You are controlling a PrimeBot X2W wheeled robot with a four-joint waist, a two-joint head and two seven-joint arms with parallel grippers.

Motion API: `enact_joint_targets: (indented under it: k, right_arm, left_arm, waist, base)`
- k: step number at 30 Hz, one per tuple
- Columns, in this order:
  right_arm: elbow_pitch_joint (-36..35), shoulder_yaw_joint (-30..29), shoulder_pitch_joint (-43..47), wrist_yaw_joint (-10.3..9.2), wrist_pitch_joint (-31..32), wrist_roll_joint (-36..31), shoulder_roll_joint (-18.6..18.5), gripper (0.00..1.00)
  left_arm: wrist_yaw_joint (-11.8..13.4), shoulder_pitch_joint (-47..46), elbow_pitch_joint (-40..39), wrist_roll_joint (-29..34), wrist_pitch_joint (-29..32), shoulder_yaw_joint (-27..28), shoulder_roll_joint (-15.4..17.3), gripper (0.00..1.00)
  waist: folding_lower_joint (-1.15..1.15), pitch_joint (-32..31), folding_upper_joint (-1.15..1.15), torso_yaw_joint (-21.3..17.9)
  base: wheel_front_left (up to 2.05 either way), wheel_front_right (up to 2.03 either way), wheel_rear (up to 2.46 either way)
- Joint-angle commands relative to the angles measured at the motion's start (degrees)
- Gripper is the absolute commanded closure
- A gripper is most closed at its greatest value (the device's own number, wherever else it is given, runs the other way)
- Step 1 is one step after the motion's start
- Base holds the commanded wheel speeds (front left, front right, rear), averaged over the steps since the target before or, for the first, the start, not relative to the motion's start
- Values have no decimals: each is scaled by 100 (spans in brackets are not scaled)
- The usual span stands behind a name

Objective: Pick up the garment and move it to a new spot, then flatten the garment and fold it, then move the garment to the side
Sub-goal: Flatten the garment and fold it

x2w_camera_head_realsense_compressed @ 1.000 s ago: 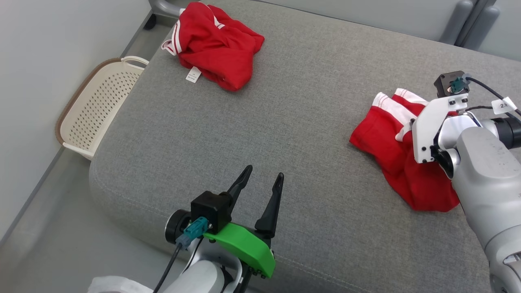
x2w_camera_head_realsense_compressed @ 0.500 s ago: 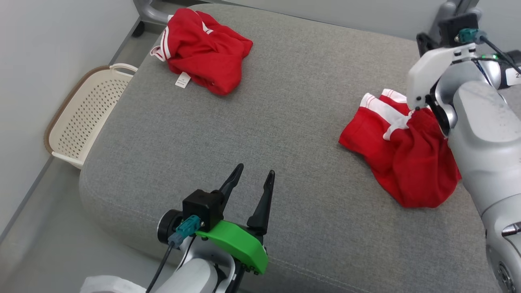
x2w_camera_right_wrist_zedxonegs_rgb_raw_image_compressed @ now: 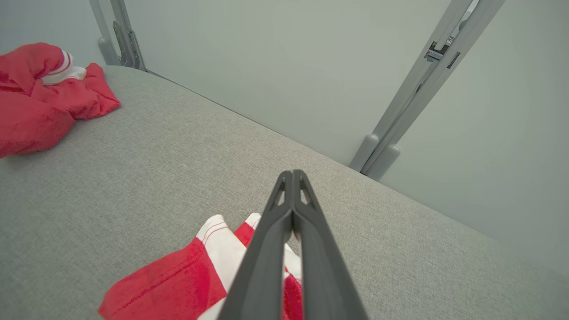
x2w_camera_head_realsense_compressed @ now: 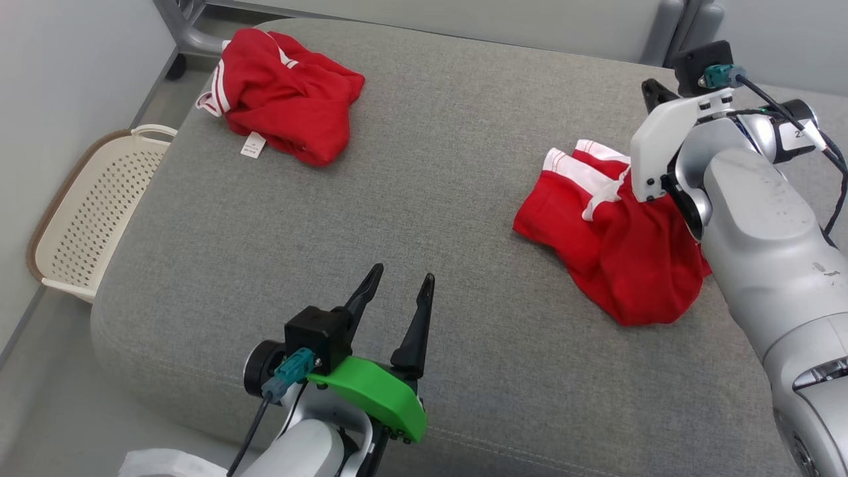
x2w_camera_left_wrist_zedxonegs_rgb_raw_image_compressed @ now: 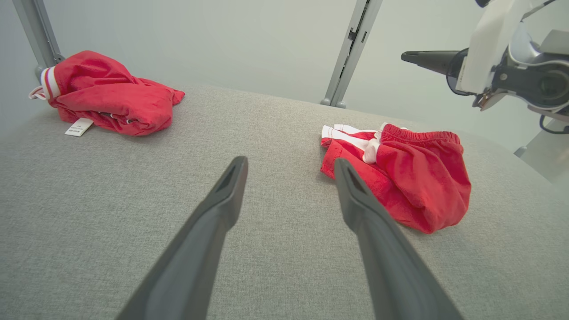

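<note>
The right pincer [x2w_camera_right_wrist_zedxonegs_rgb_raw_image_compressed: 292, 174] has risen off the garment [x2w_camera_head_realsense_compressed: 616, 265], its fingers together and empty; the garment lies right on the grey padded worktop [x2w_camera_head_realsense_compressed: 430, 165], pale walls [x2w_camera_right_wrist_zedxonegs_rgb_raw_image_compressed: 266, 66] behind. Two red garments, the other garment [x2w_camera_head_realsense_compressed: 285, 112] far left; one cream basket [x2w_camera_head_realsense_compressed: 86, 212] on the floor [x2w_camera_head_realsense_compressed: 40, 371]; left pincer [x2w_camera_head_realsense_compressed: 401, 273] spread apart.

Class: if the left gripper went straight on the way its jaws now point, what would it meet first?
Probably the bare grey cushion. The left gripper aims into the gap between the nearer red garment, to its right, and the farther red garment, to its left. Depth is unclear.
</note>
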Motion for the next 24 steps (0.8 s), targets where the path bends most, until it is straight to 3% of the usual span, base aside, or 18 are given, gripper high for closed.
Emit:
enact_joint_targets:
  k: [1,2,3,4,5,6,12,23,24]
  right_arm:
    - [37,37,84,-4,32,46,-28,100]
    - [108,89,121,-4,110,84,-44,100]
    - [157,144,149,-4,165,119,-61,91]
    - [203,192,154,-4,231,164,-87,72]
    - [245,244,166,-4,301,213,-104,45]
    - [284,286,182,-4,371,273,-113,0]
    - [420,630,242,-4,948,664,-154,0]
    - [6,1499,381,-3,2157,1584,-424,0]
    - [-46,1572,392,-4,2274,1670,-467,6]
  left_arm:
    - [15,63,-18,-28,-1,17,42,0]
    - [25,57,-29,-24,-2,12,39,0]
    - [32,49,-37,-20,-2,9,38,0]
    - [37,37,-45,-15,-1,5,35,0]
    - [41,24,-56,-8,-1,-4,26,0]
    - [41,9,-66,-3,-2,-11,15,0]
    - [39,-8,-70,-34,-28,-37,-35,0]
    - [-15,-9,45,-101,-146,-67,-161,0]
    - [-21,-15,59,-101,-152,-71,-169,0]
  waist:
    - [0,26,0,-25]
    - [0,38,0,-32]
    - [0,48,0,-36]
    - [0,63,0,-36]
    - [0,80,0,-31]
    - [0,99,0,-21]
    - [0,189,0,72]
    - [0,275,0,264]
    - [0,281,0,280]
  base:
    - [0,0,0]
    - [0,0,0]
    - [0,0,0]
    - [0,0,0]
    - [0,0,0]
    - [0,0,0]
    - [0,0,0]
    - [0,0,0]
    - [0,0,0]
